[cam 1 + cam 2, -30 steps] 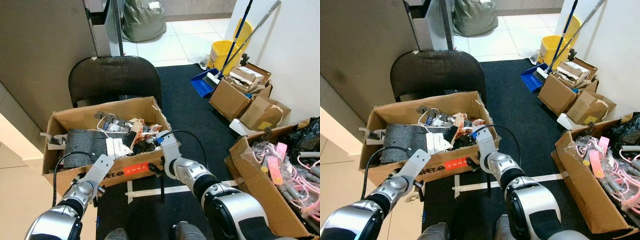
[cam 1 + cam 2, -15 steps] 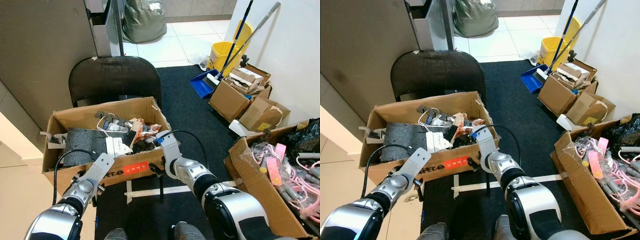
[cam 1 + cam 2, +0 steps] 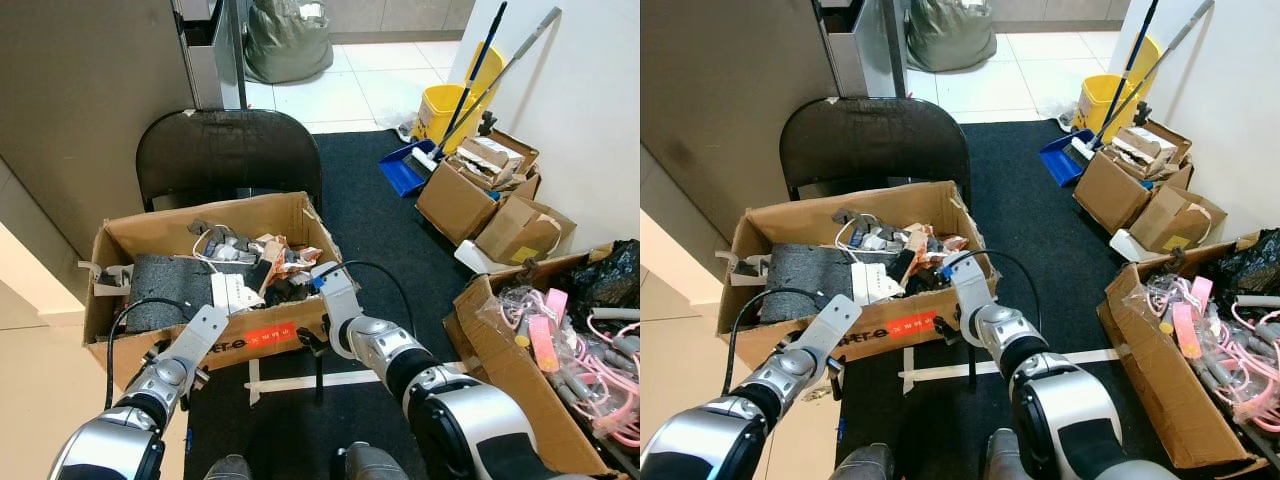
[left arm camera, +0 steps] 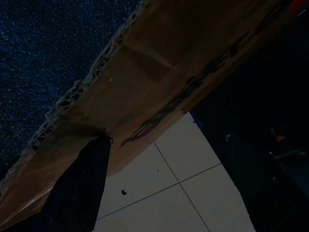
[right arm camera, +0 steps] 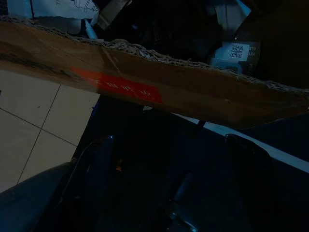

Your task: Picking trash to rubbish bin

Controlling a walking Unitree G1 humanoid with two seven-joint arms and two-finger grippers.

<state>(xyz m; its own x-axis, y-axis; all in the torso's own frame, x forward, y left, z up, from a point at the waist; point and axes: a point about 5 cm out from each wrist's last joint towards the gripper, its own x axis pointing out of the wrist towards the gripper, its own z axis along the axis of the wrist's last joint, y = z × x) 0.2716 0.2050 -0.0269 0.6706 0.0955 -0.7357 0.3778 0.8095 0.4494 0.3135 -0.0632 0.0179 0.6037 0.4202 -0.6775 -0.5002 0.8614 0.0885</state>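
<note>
A brown cardboard box full of paper scraps, wrappers and cables rests on a black chair. Both silver arms reach to its front wall. My left gripper is at the left half of the box's front wall, open, with one finger against the cardboard's bottom edge. My right gripper hangs open just below the front wall near its red label, holding nothing.
At the right stands an open box of pink items, with smaller brown boxes, a yellow bucket and a blue dustpan behind it. A white tape line crosses the black carpet. A green bag lies far back.
The whole picture has drifted slightly, so the camera moved. Both arms keep their places at the box's front wall.
</note>
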